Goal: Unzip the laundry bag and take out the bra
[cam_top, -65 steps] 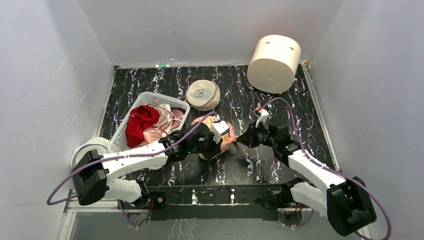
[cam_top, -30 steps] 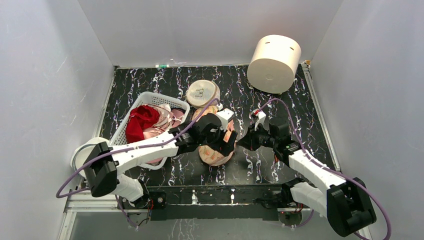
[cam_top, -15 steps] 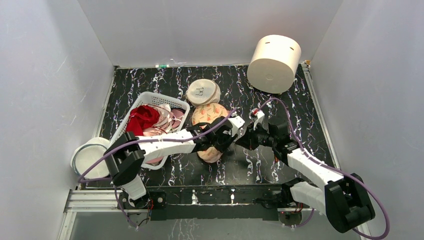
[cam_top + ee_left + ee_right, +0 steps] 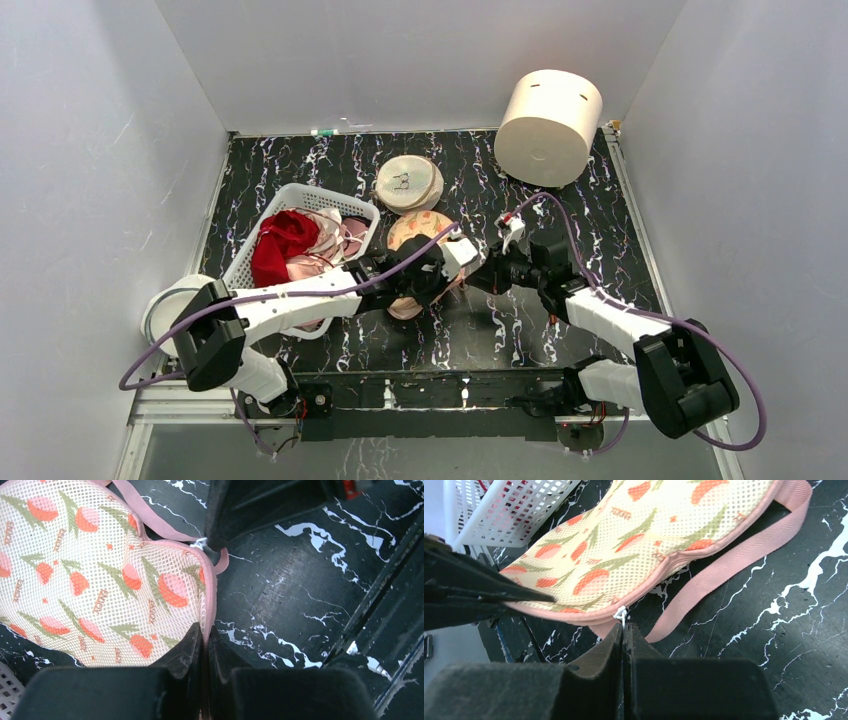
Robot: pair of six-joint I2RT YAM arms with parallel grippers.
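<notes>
While laundry bag [image 4: 421, 228] lies with its right edge held up off table [image 4: 480, 190] between basket [image 4: 330, 197] and right arm [image 4: 610, 322], left arm [image 4: 300, 292] covers its near half. Jaws: left gripper [image 4: 206, 632] clamped on pink edge trim [image 4: 213, 595]; right gripper [image 4: 624, 627] closed on zip pull [image 4: 620, 613]. Nearby: one mesh disc [image 4: 409, 183], one cream cylinder [image 4: 549, 113].

Crowded around the laundry bag [image 4: 418, 228]: white basket [image 4: 325, 193] just beside it on the left, round mesh disc [image 4: 409, 184] just past its far end, left gripper [image 4: 205, 632] and right gripper [image 4: 624, 629] pinched onto its near right edge, close together. Open tabletop [image 4: 630, 230] right of the arms, up to the cream cylinder [image 4: 548, 113] at far right.
</notes>
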